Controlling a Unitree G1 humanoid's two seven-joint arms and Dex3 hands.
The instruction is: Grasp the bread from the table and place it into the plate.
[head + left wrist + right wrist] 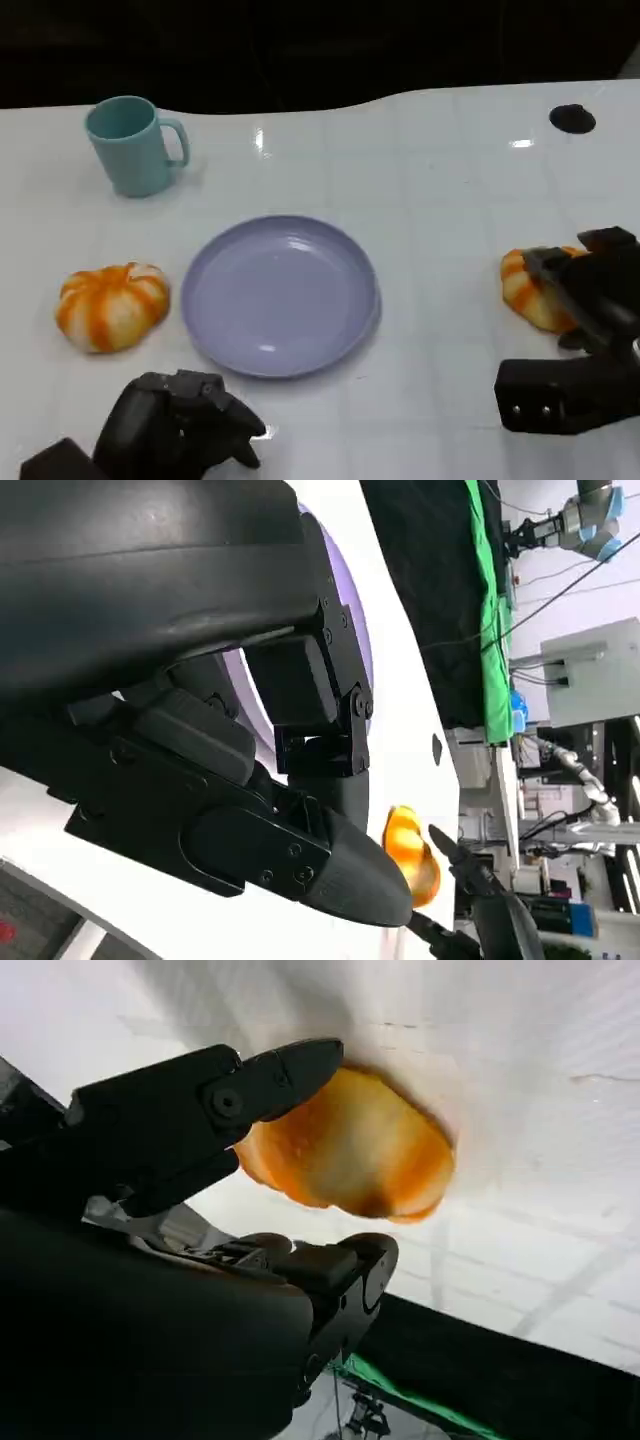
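Two orange-and-white striped bread buns lie on the white table. One bread [111,305] sits free to the left of the lilac plate [280,295], which holds nothing. The other bread [530,290] [350,1145] [410,855] lies at the right, half covered by my right hand [590,330] [150,1260]. Its fingers [270,1080] straddle this bun: one tip touches its edge, the opposing one stands just off it, and the bun rests on the table. My left hand [180,425] [200,780] sits low at the front left, fingers curled in on nothing.
A teal mug [133,145] stands at the back left. A small black round spot [572,118] marks the table at the back right. The table's far edge runs against a dark backdrop. Bare tabletop lies between the plate and the right bread.
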